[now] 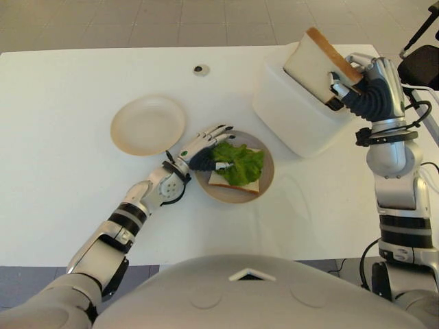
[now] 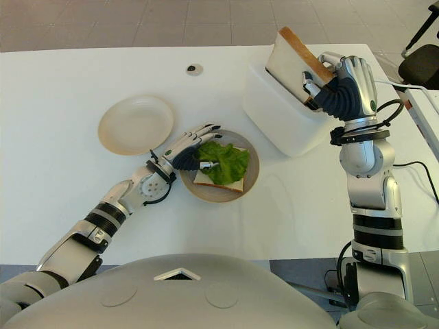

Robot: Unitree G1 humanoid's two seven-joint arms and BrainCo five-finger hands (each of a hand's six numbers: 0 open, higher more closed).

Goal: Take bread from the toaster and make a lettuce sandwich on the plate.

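Observation:
A white toaster (image 1: 295, 113) stands at the back right of the table. My right hand (image 1: 367, 86) is shut on a slice of bread (image 1: 317, 63) that sticks up, tilted, out of the toaster's top. On the tan plate (image 1: 266, 179) in the middle lies another bread slice (image 1: 250, 185) with green lettuce (image 1: 240, 163) on top. My left hand (image 1: 199, 152) rests at the plate's left rim, fingers stretched out and touching the lettuce's left edge, holding nothing.
A second, bare cream plate (image 1: 147, 125) sits left of the sandwich plate. A small round white object with a dark spot (image 1: 201, 69) lies near the table's far edge. A black chair (image 1: 420, 65) stands beyond the table's right edge.

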